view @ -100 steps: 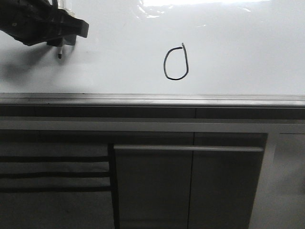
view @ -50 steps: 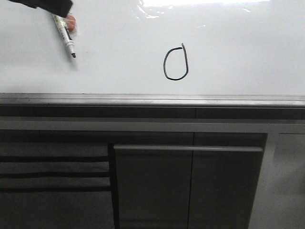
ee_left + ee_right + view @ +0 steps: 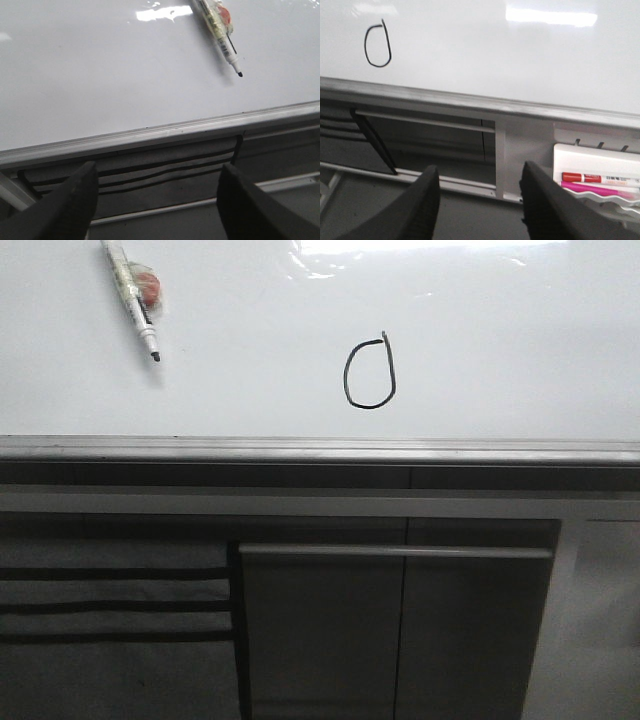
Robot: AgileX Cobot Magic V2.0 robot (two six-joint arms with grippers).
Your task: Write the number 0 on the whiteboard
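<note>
Showing a black number 0 (image 3: 369, 372) on the whiteboard (image 3: 500, 340), both grippers (image 3: 157, 200) (image 3: 480, 200) wide, empty.

A hand-drawn black number 0 (image 3: 369, 373) stands on the whiteboard (image 3: 500, 340), a loop with a short tail at its upper right. The red marker (image 3: 592, 177) in the tray carries print too small to read.

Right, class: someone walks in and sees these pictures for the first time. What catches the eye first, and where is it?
The black number 0 stands out first, drawn alone near the middle of the glossy whiteboard, its short tail sticking up at the upper right. Next comes the uncapped marker lying on the board at the upper left, tip pointing down toward the grey edge rail. No gripper holds it; both grippers are open.
</note>
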